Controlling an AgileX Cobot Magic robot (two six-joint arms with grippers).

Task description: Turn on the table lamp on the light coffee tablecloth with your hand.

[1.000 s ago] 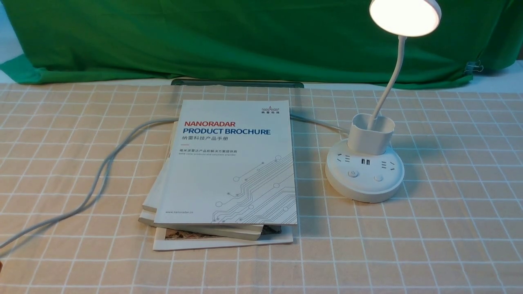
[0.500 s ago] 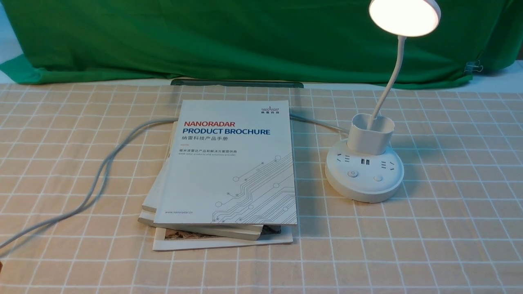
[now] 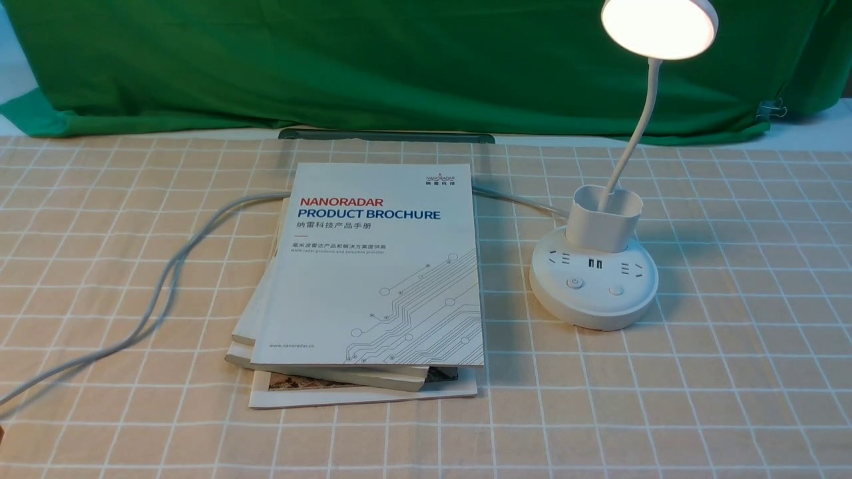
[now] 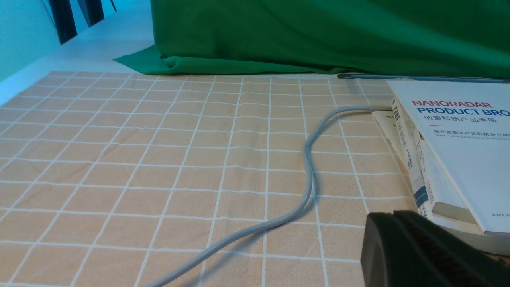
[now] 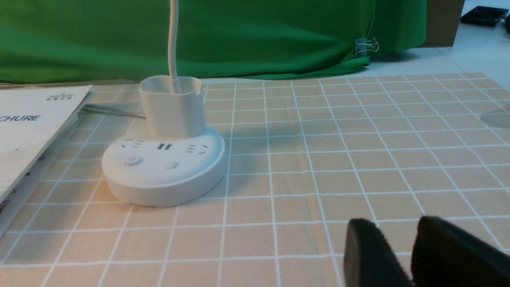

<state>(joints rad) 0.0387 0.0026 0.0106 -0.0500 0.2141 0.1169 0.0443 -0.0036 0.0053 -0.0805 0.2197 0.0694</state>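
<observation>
The table lamp (image 3: 594, 287) stands on the light coffee tablecloth (image 3: 699, 412), on the robot's right side, near the pile of books (image 3: 373, 266), and its disc head (image 3: 659, 26) is shining. So I judge that the goal is reached, and the main danger is to undo it.

The right claw (image 5: 391, 224) has a small gap between its 2 fingers, with nothing held, and it is well apart from the lamp. The left claw (image 4: 393, 213) has its 2 fingers together, also with nothing between them.

If the right claw presses the power button (image 3: 575, 283) 1 more time, the light may go off. If the arm swings toward the lamp, it could hit the thin neck (image 3: 632, 143) and tip the lamp. If the left claw catches the grey cable (image 4: 275, 223), the pull could possibly drag the base.
</observation>
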